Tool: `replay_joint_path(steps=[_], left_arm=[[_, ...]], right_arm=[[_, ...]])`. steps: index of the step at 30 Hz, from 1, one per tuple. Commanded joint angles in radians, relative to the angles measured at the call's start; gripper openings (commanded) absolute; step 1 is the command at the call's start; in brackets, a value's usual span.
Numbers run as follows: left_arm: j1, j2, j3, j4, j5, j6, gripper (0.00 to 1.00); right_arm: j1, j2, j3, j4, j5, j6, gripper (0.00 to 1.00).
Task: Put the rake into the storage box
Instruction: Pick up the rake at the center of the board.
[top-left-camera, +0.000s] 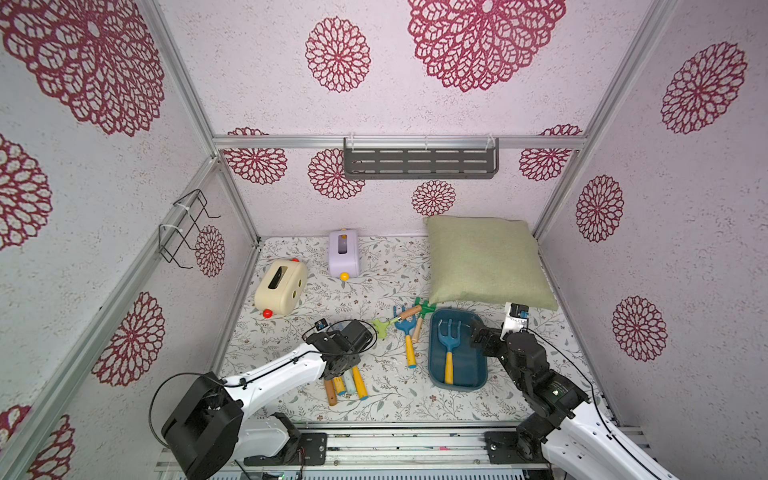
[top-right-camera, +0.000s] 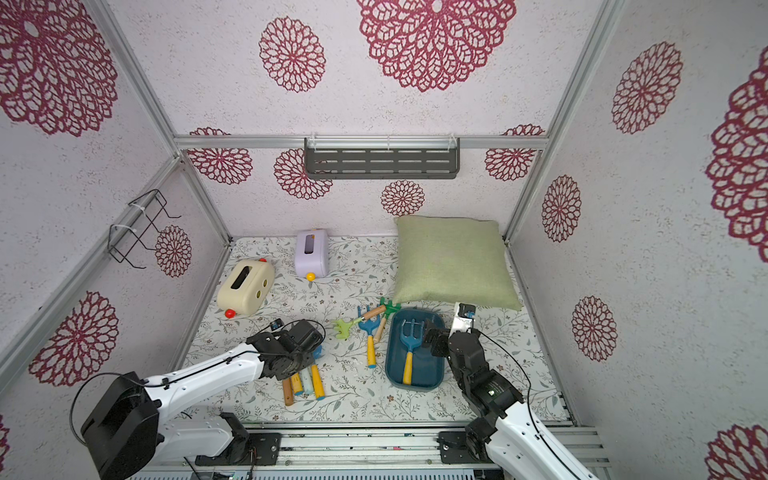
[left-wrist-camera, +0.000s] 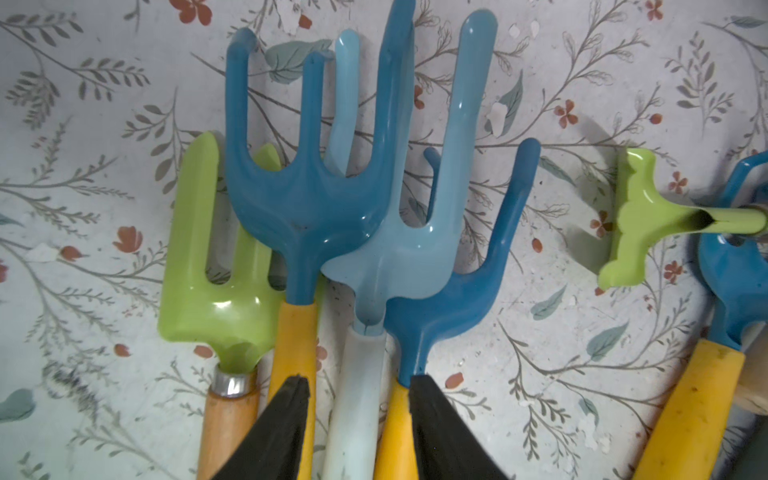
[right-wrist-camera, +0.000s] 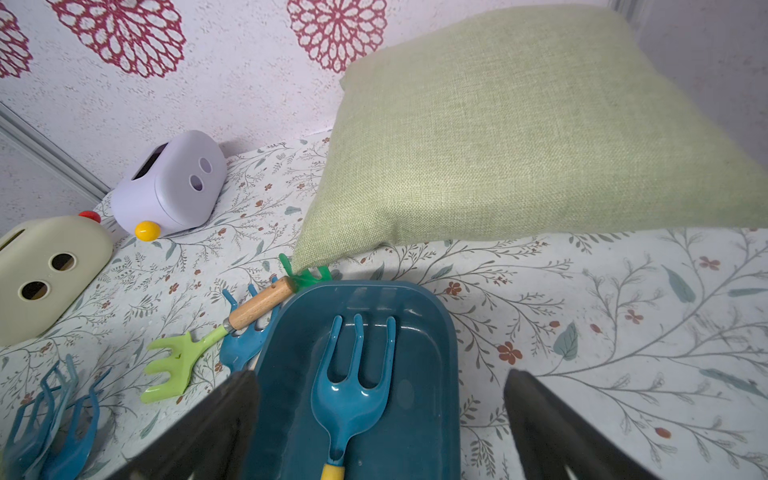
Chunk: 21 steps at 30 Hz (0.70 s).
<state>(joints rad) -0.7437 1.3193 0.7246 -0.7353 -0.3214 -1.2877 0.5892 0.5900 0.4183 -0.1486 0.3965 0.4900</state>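
On the left of the tabletop (top-left-camera: 374, 401) we saw a cream box (top-left-camera: 280, 286), with a lilac box (top-left-camera: 343, 253) behind it by the back wall. Nearer the front, four rakes (left-wrist-camera: 307, 199) lay side by side, handles toward the robot. The left claw (left-wrist-camera: 359, 384) was down over those handles, partly closed. Its fingers (left-wrist-camera: 291, 415) bracketed the white handle of the pale rake (left-wrist-camera: 399, 249) and the yellow handle beside it. We could not tell whether it had gripped either.

In the middle three more tools lay loose and crossing: a lime rake (top-left-camera: 380, 326), a loose blue rake (top-left-camera: 407, 332) and a green rake (top-left-camera: 424, 306), whose head was at the cushion's corner. Just right of them sat the storage box (top-left-camera: 471, 368), with a blue rake (top-left-camera: 449, 353) lying flat inside, tines away from the robot. The right claw (right-wrist-camera: 380, 378) hung over the box's right rim, spread wide and empty. The cushion (top-left-camera: 486, 262) filled the back right corner, just behind the box.
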Motion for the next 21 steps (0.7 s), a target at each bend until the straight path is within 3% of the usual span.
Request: replay_joint_path(steps=[1, 15, 21], left_arm=[[-0.008, 0.042, 0.009, 0.032, 0.007, 0.009, 0.44], [-0.007, 0.172, 0.021, 0.081, 0.018, 0.038, 0.37], [-0.009, 0.152, 0.063, 0.009, -0.013, 0.048, 0.24]], right_arm=[[-0.008, -0.004, 0.008, 0.024, 0.001, 0.006, 0.99], [-0.009, -0.044, -0.003, 0.022, -0.022, -0.004, 0.99], [-0.009, -0.045, -0.003, 0.02, -0.027, -0.004, 0.99]])
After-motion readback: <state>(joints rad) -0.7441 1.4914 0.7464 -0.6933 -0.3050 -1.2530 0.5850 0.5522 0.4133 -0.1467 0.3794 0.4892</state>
